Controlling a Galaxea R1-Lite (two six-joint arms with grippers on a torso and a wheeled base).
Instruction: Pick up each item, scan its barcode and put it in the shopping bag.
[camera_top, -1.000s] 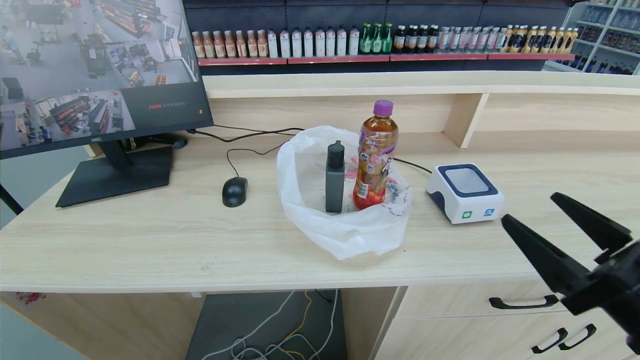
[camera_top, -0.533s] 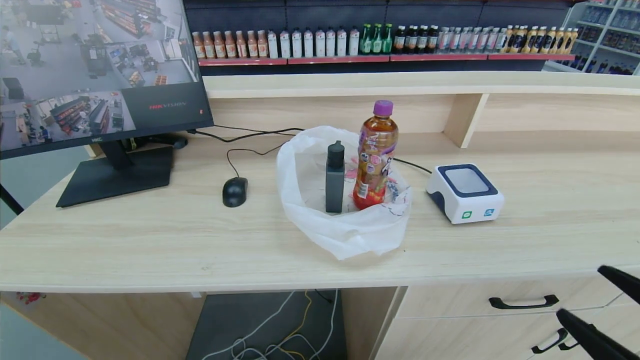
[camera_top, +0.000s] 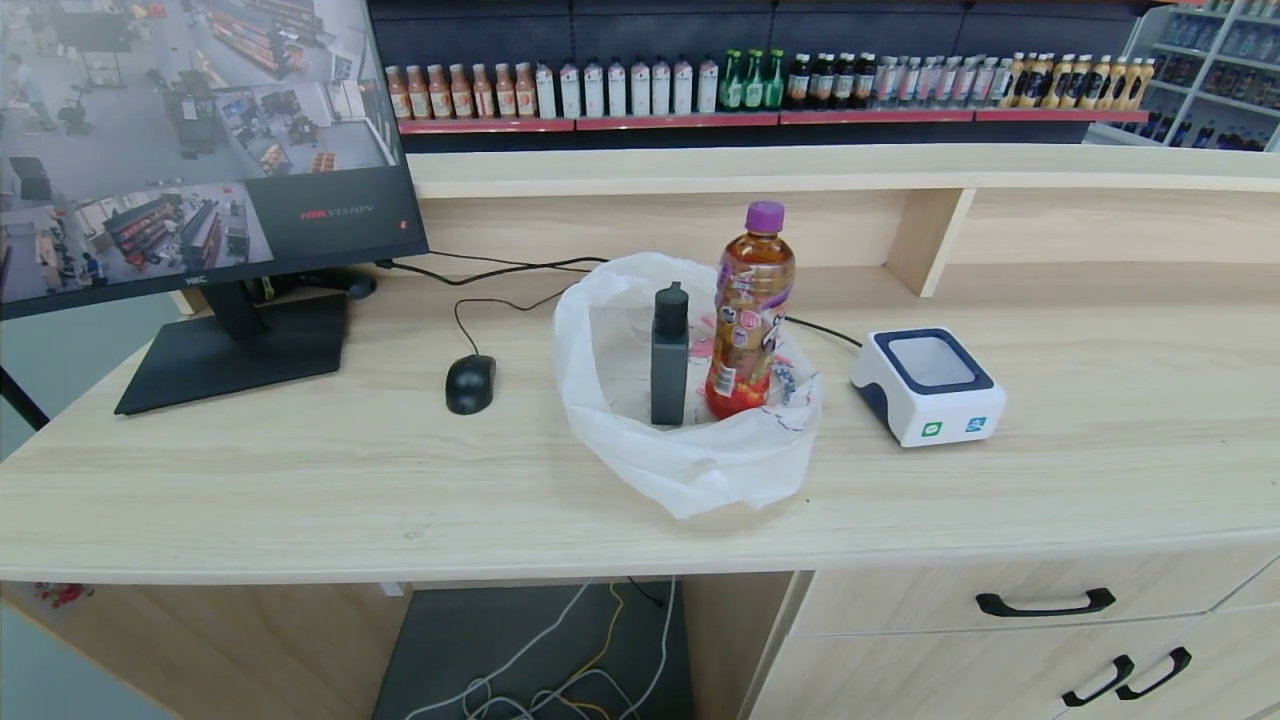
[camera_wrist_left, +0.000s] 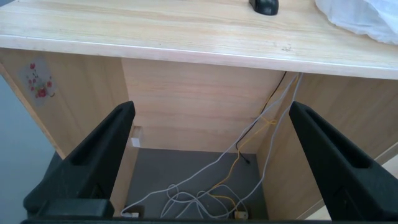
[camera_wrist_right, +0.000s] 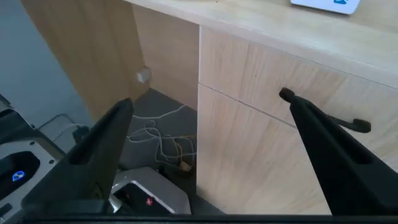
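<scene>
Head view is showing the purple-capped amber plastic tea bottle (camera_top: 750, 310) and the slim dark grey bottle (camera_top: 669, 355) standing upright inside the white plastic shopping bag (camera_top: 690, 465). In front of the counter, the left gripper (camera_wrist_left: 211, 112) and the right gripper (camera_wrist_right: 208, 102) are hanging with claws apart, empty. Bagging is looking complete, so the next move is probably calling only for resting the arms.

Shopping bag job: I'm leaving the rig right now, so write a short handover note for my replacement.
Left claw: open, holding nothing, before the counter.
Right claw: open, holding nothing, before the drawers.
Things: purple-capped bottle and dark grey bottle stand upright in the shopping bag, beside the scanner.
Done: both are bagged.
Left: probably nothing; scans cannot be checked here.
</scene>
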